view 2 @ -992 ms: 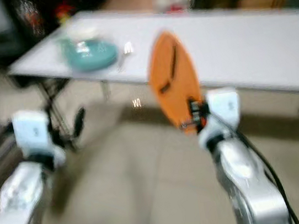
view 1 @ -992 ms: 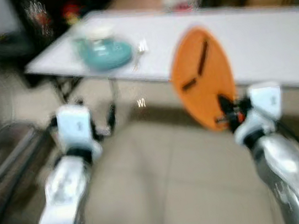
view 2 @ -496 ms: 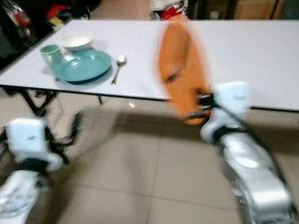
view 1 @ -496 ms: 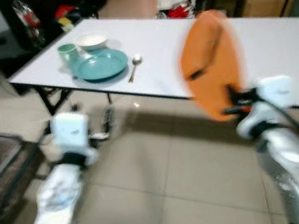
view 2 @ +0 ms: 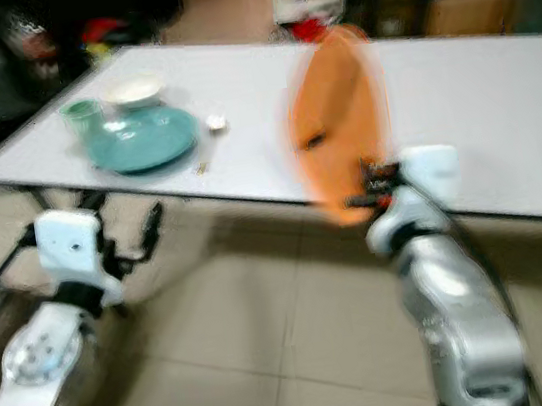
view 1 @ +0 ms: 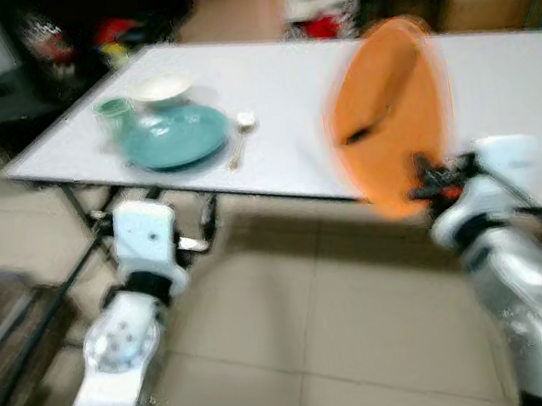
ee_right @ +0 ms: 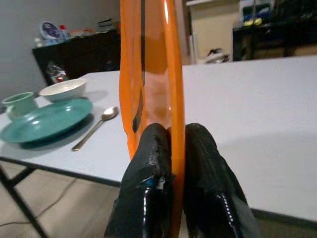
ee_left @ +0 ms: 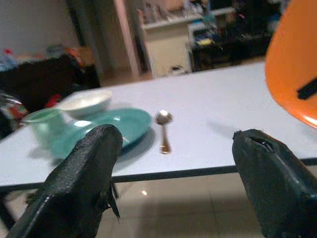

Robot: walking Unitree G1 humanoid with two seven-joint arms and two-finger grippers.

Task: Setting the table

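Observation:
My right gripper [ee_right: 171, 148] is shut on the lower rim of an orange plate [view 1: 387, 116], held on edge in front of the white table [view 1: 294, 149], near its front edge. On the table's left part lies a set place: a teal plate [view 1: 173, 136], a green cup [view 1: 114, 111], a white bowl [view 1: 161, 89] and a spoon [view 1: 241, 137] to the plate's right. My left gripper [ee_left: 173, 163] stands open and empty, low before the table's front edge, pointing at that setting. Its fingers [ee_left: 91, 168] frame the teal plate [ee_left: 99, 131] and spoon [ee_left: 163, 130].
The table stretches bare to the right of the spoon [view 2: 496, 80]. Folding black legs [view 1: 79, 205] show under its left end. Dark furniture and clutter [view 1: 56, 41] stand behind the table. A dark rack [view 1: 6, 331] sits at my left on the tiled floor.
The whole view has shifted and blurred as I move; the table now lies slightly closer. The orange plate stays clamped in my right gripper, the left stays open.

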